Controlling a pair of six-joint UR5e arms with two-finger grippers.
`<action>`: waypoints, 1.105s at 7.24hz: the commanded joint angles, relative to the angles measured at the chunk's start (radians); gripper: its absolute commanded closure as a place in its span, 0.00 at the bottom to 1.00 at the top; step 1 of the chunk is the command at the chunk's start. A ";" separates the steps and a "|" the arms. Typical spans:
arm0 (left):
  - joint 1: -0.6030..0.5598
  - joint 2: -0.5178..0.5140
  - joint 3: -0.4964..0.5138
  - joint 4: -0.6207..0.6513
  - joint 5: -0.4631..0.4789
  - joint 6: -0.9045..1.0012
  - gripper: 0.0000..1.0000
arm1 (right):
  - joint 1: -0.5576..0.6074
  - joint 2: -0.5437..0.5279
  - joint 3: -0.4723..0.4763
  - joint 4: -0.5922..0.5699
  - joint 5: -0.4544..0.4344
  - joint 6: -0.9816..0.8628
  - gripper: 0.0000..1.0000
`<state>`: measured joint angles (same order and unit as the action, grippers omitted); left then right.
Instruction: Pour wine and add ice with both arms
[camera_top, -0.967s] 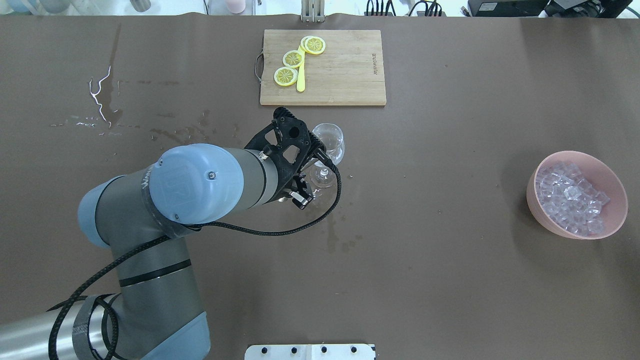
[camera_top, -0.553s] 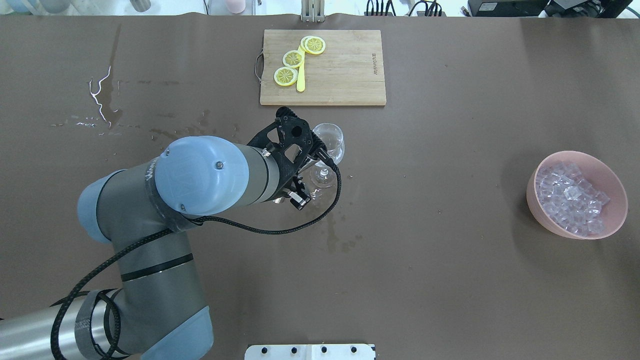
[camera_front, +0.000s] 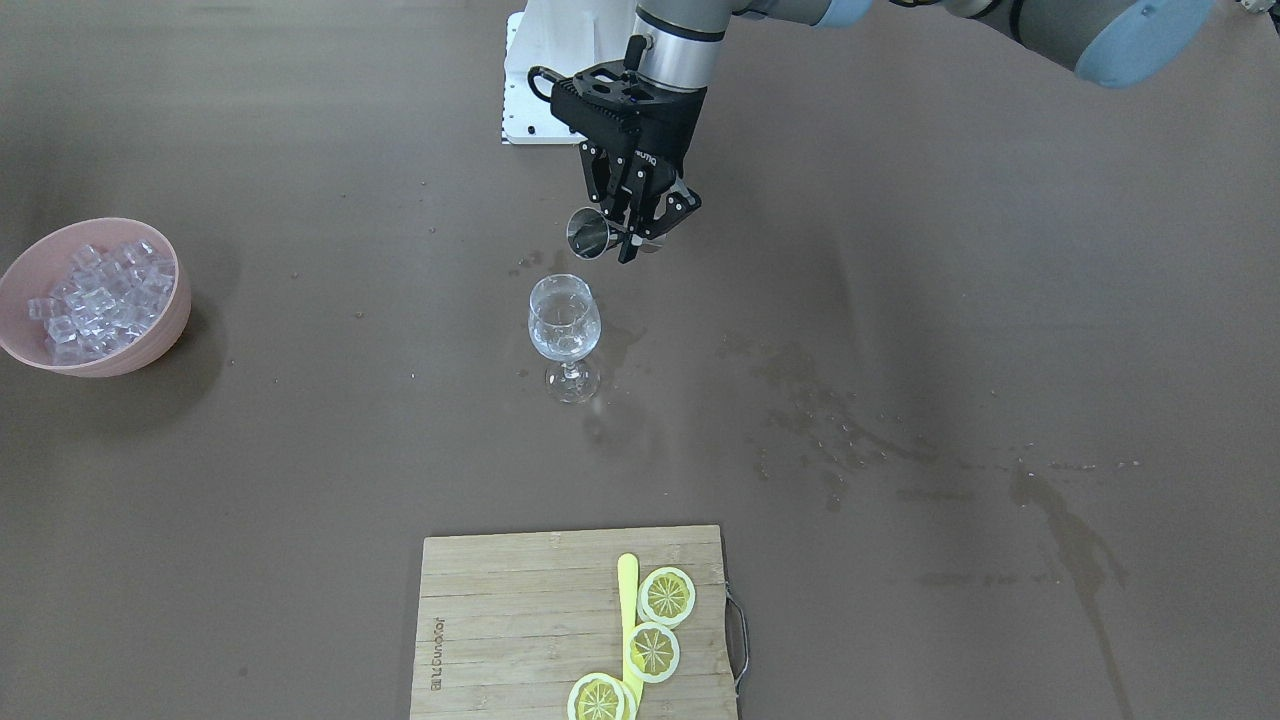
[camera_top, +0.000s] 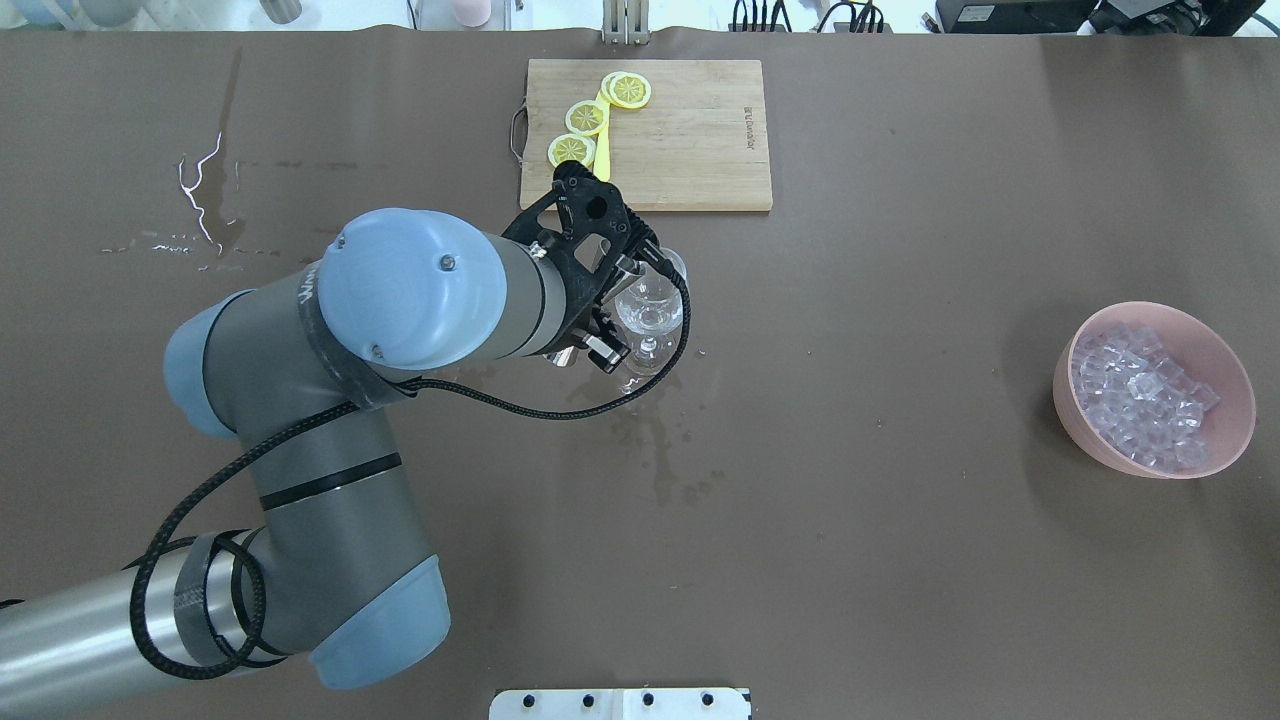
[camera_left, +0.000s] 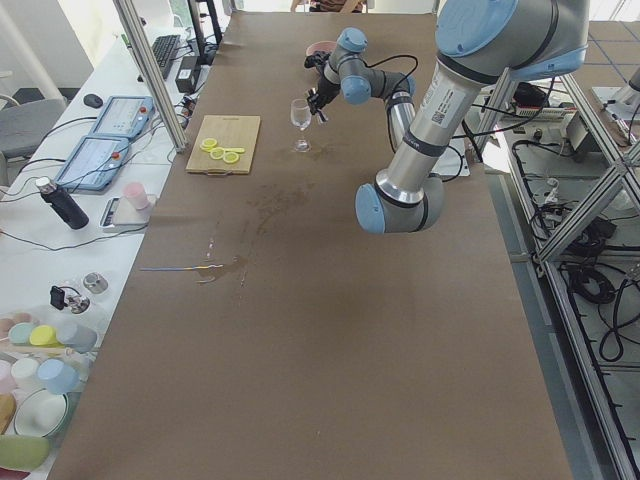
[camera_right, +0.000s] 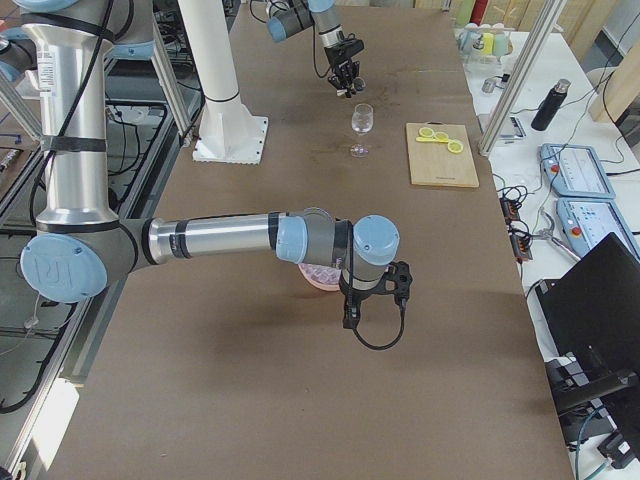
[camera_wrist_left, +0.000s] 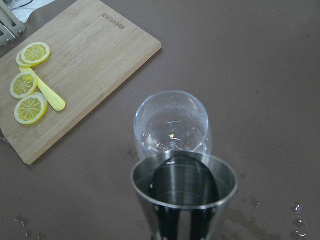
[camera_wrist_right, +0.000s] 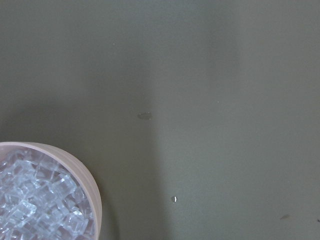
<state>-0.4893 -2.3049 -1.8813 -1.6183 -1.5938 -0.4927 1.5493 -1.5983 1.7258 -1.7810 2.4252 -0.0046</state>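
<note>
A clear wine glass (camera_front: 565, 325) stands upright mid-table; it also shows in the overhead view (camera_top: 652, 308) and the left wrist view (camera_wrist_left: 171, 125). A little clear liquid seems to lie in its bowl. My left gripper (camera_front: 650, 235) is shut on a small steel measuring cup (camera_front: 590, 235), tilted with its mouth toward the glass, just above and on the robot's side of the rim. The cup (camera_wrist_left: 182, 200) fills the bottom of the left wrist view. Ice cubes (camera_top: 1140, 395) fill a pink bowl (camera_top: 1100, 452). My right gripper (camera_right: 372, 300) hangs high near that bowl; I cannot tell if it is open or shut.
A wooden cutting board (camera_top: 690, 140) with four lemon slices (camera_top: 585, 118) and a yellow stick lies beyond the glass. Wet patches (camera_top: 660, 460) mark the brown cloth around the glass and to the robot's left. The white pedestal (camera_front: 540, 60) stands at the robot's edge.
My left arm has moved toward the cutting board with the steel cup. In the overhead view the gripper now overlaps the glass's rim. The glass and bowl have not moved.
</note>
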 joint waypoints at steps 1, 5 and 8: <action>-0.012 -0.046 0.057 0.011 -0.002 -0.001 1.00 | 0.000 0.000 -0.002 0.000 0.000 0.000 0.00; -0.048 -0.079 0.090 0.076 -0.078 0.014 1.00 | 0.000 0.001 -0.002 -0.002 0.000 0.000 0.00; -0.045 -0.131 0.105 0.176 -0.080 0.037 1.00 | 0.000 0.000 -0.005 -0.002 0.000 0.000 0.00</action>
<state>-0.5352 -2.4232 -1.7875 -1.4647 -1.6732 -0.4629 1.5493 -1.5982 1.7227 -1.7825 2.4252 -0.0046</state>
